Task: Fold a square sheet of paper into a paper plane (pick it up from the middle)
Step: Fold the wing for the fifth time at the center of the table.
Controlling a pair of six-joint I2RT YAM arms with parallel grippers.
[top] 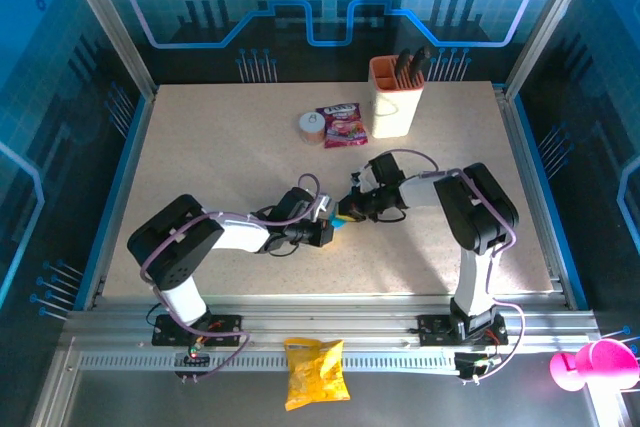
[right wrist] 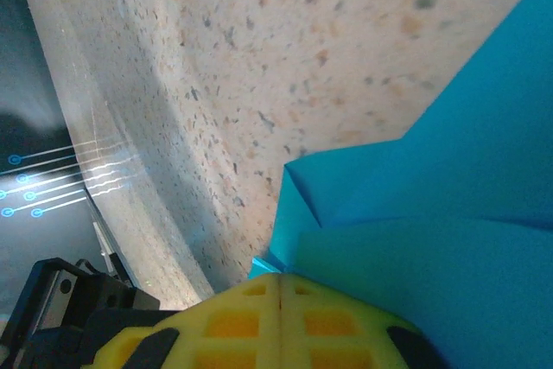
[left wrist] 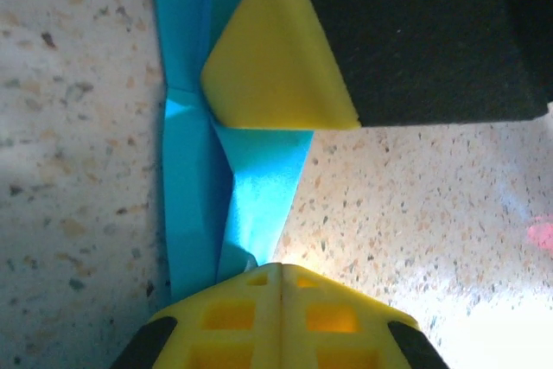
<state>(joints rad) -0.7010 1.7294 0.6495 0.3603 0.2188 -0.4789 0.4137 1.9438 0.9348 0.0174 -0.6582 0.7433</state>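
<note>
At the middle of the tabletop (top: 200,147), seen from above, the left fingers (top: 326,234) meet the right fingers (top: 352,209). Between them a sliver of the cyan-blue paper (top: 343,226) peeks out, the rest hidden under the wrists. From the left wrist, the left fingers (left wrist: 233,326) are pressed together, pinching the near end of the creased paper (left wrist: 194,205); its far end runs off the top edge. One yellow tip of the right fingers (left wrist: 276,66) presses onto it. From the right wrist, the right fingers (right wrist: 225,326), cut off below, are closed on the folded paper (right wrist: 432,248), which runs out of frame, so its overall shape is unclear.
</note>
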